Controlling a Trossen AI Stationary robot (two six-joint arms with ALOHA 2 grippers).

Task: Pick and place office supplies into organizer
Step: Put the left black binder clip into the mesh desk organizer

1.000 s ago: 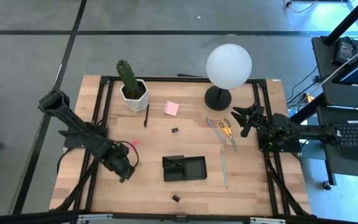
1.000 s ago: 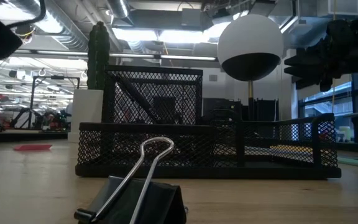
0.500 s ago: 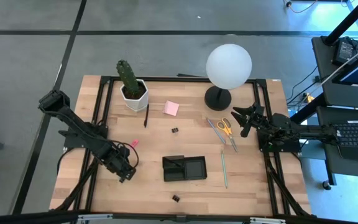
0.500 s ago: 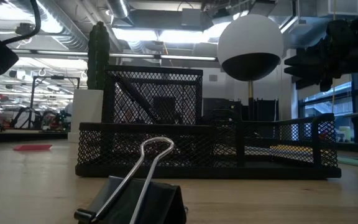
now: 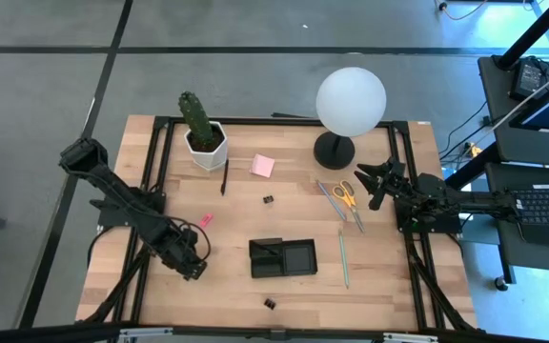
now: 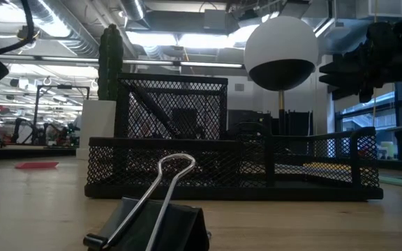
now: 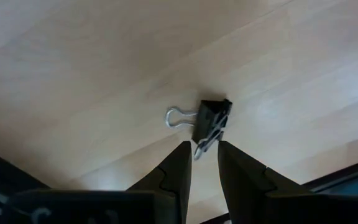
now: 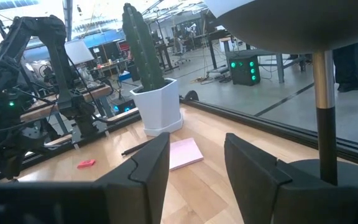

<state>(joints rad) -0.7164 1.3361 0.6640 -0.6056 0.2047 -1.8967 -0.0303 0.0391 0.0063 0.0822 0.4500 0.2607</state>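
My left gripper (image 5: 193, 271) points steeply down at the table's near left, left of the black mesh organizer (image 5: 282, 257). In the left wrist view its fingers stand a narrow gap apart (image 7: 202, 149) just over a small black binder clip (image 7: 213, 118) lying on the wood. One wire handle of the clip reaches into that gap. The arm hides this clip in the high view. My right gripper (image 5: 377, 181) waits open and level at the table's right, by the yellow-handled scissors (image 5: 346, 193). My left gripper comes at the binder clip from above, and the clip's wire handle (image 7: 199, 147) lies between the fingertips. Whether either finger touches it I cannot tell. The clip's body rests on the table.
A pink sticky pad (image 5: 262, 166), black pen (image 5: 224, 177), pink-red eraser (image 5: 205, 219), green pencil (image 5: 343, 257) and two more binder clips (image 5: 268, 199) (image 5: 270, 303) lie loose. A potted cactus (image 5: 201, 131) and a globe lamp (image 5: 350, 100) stand at the far edge.
My left gripper has sunk toward the table and tipped a little steeper; its finger gap looks unchanged. The right arm has kept still.
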